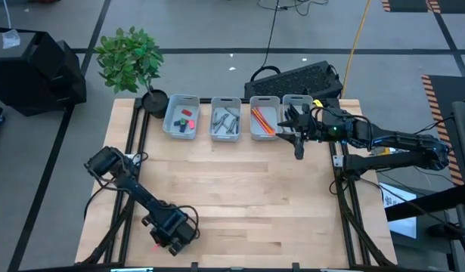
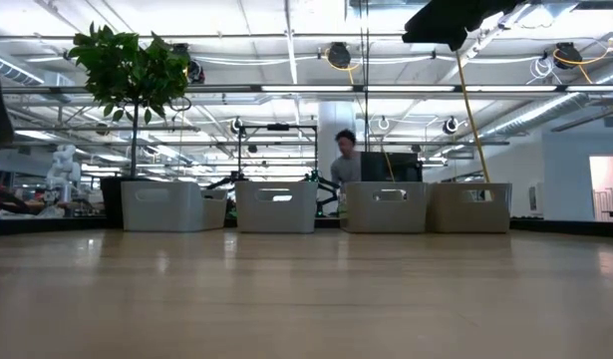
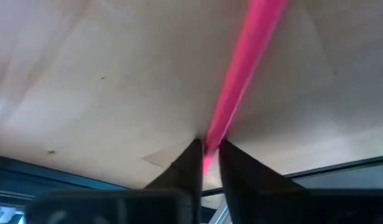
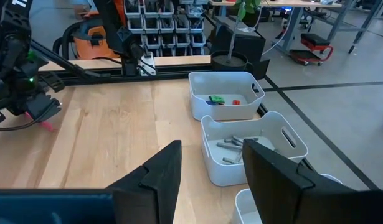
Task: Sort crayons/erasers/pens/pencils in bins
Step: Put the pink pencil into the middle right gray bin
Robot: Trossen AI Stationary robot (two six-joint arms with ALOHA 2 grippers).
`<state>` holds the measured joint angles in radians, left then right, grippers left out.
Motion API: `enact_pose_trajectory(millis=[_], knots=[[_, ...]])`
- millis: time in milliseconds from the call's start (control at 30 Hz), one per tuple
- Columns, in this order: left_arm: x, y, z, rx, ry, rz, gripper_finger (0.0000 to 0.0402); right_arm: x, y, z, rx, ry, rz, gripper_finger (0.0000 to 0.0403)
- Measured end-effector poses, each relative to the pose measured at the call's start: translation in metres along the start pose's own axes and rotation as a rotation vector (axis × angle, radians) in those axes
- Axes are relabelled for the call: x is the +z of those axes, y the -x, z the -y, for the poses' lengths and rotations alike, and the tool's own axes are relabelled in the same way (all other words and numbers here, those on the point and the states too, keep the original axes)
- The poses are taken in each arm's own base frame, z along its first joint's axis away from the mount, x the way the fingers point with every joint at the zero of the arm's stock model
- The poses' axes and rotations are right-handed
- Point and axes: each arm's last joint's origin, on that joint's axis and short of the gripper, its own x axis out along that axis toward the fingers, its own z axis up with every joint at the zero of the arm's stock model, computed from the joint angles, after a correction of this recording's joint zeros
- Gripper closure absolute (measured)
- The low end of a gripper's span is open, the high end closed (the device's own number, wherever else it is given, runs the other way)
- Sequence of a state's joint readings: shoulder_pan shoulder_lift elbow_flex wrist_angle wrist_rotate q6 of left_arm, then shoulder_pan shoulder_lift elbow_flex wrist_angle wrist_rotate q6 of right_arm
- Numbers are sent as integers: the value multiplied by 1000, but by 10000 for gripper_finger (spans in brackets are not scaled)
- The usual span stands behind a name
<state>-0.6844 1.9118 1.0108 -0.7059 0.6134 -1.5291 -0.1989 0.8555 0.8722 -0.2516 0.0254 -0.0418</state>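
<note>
Four pale bins stand in a row at the table's far edge. The left one [image 1: 181,115] holds the erasers [image 4: 216,98], the second [image 1: 225,117] grey sticks, the third [image 1: 264,117] orange-red sticks. My right gripper [image 1: 292,125] hovers open over the fourth bin [image 1: 295,102], with nothing between its fingers [image 4: 210,180]. At the near left, my left gripper [image 1: 160,240] is shut on a pink stick [image 3: 241,68], which also shows in the right wrist view [image 4: 47,124]. My left gripper pinches the pink stick's end [image 3: 208,149] between its two fingertips [image 3: 192,163]. The stick runs on forward from the fingertips, roughly in line with them, out past the picture's edge. Whether it hangs clear of the table or touches it, I cannot tell.
A potted plant [image 1: 130,60] stands at the far left corner beside the bins. A black box with a handle lies behind the bins. A person [image 2: 346,160] shows in the room beyond. Bare wood [image 1: 240,189] stretches between the bins and the near edge.
</note>
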Motion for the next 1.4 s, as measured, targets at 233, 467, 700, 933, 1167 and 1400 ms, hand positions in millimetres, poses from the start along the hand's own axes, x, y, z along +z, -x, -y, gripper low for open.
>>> enact_pose_trajectory(millis=[233,467,700,933,1167,1400], knots=[[9,5,-2,-7,30,11,386,0,0,0,0,23,0,241],[14,13,-2,-34,24,26,377,0,-1,0,1,9,-5,241],[14,49,-10,-113,56,317,387,-3,-9,0,2,-13,-35,241],[18,91,-23,-225,106,598,396,-6,-20,-1,4,-20,-56,241],[32,107,-25,-274,75,663,395,-9,-28,-2,10,-51,-88,235],[46,118,-27,-314,112,696,384,-13,-35,-3,34,-84,-124,234]])
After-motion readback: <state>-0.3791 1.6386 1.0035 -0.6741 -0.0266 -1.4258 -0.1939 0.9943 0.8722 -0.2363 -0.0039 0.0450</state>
